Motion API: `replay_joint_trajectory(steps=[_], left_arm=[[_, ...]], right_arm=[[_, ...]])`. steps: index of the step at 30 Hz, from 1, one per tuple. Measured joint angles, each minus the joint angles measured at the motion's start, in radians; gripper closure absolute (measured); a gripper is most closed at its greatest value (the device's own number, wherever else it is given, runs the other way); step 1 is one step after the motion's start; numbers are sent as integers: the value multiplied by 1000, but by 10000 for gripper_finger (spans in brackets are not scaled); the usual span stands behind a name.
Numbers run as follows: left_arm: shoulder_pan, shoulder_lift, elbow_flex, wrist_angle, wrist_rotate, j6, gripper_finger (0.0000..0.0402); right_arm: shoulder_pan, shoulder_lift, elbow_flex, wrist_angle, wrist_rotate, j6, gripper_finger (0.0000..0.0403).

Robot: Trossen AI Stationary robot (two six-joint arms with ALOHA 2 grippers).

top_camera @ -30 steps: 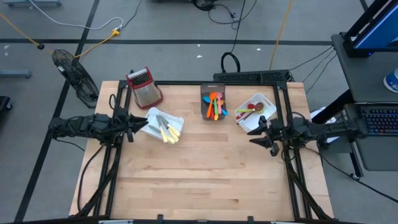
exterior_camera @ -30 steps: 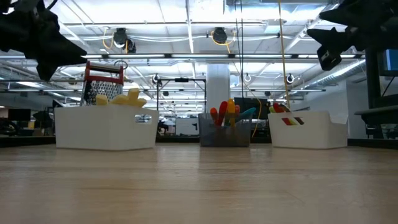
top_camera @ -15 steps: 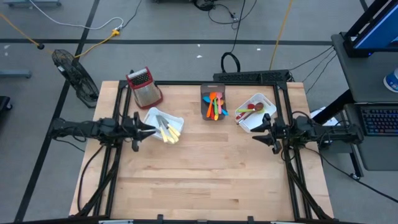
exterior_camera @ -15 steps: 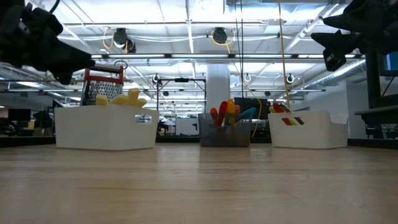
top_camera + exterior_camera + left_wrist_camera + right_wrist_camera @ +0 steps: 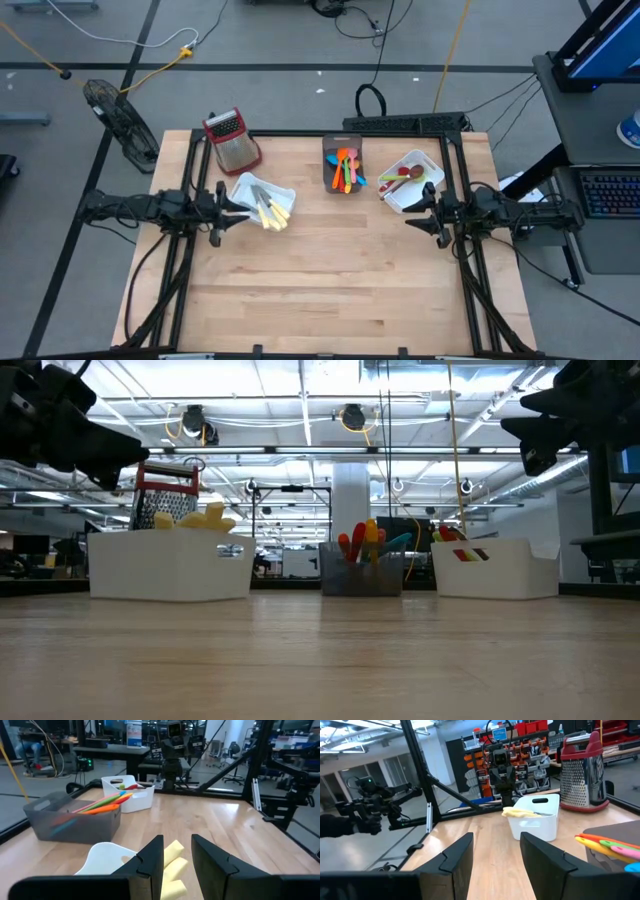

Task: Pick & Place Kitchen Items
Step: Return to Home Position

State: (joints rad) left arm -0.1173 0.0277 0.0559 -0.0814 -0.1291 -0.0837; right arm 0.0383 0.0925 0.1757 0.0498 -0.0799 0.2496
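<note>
The kitchen items lie in three bins. Cream-handled cutlery [image 5: 270, 210] fills a white bin [image 5: 243, 184] at far left, with its handles sticking up over the rim. Orange, red and green utensils [image 5: 345, 168] rest in a grey bin [image 5: 330, 146]. A red spoon [image 5: 400, 176] and others lie in a second white bin [image 5: 428, 188]. My left gripper [image 5: 238, 204] hangs level and open over the left bin's edge, and the cutlery handles [image 5: 172, 865] show just past its fingers. My right gripper [image 5: 410, 213] hangs level and open beside the right white bin, holding nothing.
A red-topped metal grater [image 5: 232, 140] stands at the far left corner behind the left bin. The wooden tabletop [image 5: 330, 280] spreads from the bins to the near edge. Black frame rails [image 5: 190, 260] run along both sides of the table.
My left gripper has sunk a little and rolled until it lies level, edging toward the cutlery bin, then has kept still. The bins and utensils have stayed put.
</note>
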Motion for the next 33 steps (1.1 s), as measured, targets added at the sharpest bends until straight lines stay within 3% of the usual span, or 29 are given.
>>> replay_joint_trajectory(steps=[33], left_arm=[[0,13,2,-17,-10,-29,300]], right_arm=[[0,0,0,-2,0,34,247]])
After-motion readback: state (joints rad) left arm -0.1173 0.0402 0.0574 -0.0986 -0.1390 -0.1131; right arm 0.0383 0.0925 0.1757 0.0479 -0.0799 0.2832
